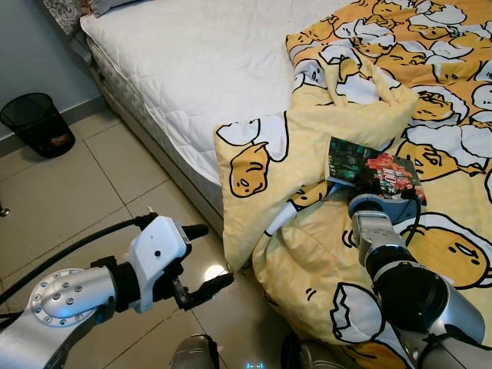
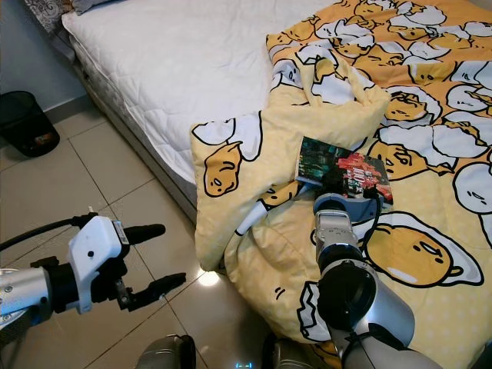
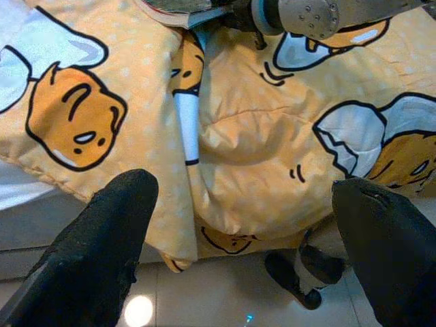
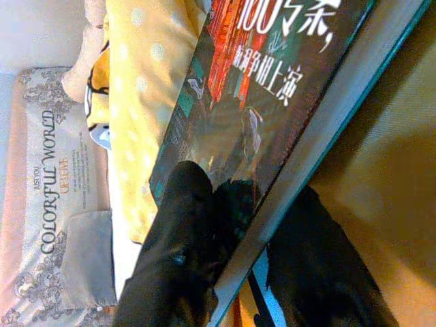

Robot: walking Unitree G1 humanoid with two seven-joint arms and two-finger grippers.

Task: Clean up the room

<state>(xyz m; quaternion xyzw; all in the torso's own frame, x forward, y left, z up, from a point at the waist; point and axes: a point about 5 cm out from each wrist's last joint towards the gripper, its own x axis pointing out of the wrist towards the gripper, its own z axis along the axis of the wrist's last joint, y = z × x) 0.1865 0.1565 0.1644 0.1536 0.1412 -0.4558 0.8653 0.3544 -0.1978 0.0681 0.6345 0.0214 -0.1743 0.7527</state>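
The right gripper (image 1: pixel 347 187) sat right of centre in the head views, up on the rumpled yellow duvet (image 1: pixel 430 115), and its two black fingers (image 4: pixel 180 225) were pinched on the near edge of a book (image 1: pixel 374 171). The wrist view made that plain: one finger lay on the glossy dark cover with its white lettering, the other sat under the spine side, the book's edge clamped between them.

The book lay flat on the duvet just past the silver wrist, its long axis running from right of centre in the head views out toward the right edge, so the fingers had it by a long side with most of its width beyond the grip. A judgement, then: any lift would carry the weight out past the fingertips, and the book could droop or pivot.

The left gripper (image 1: pixel 201 269) hung low at lower left, over the tiled floor (image 1: pixel 92 177) beside the mattress (image 1: pixel 192 61), fingers spread wide with nothing between them, well apart from the book. The right arm was clearly the nearer one. A black wastebasket (image 1: pixel 37 123) stood at far left by the wall.
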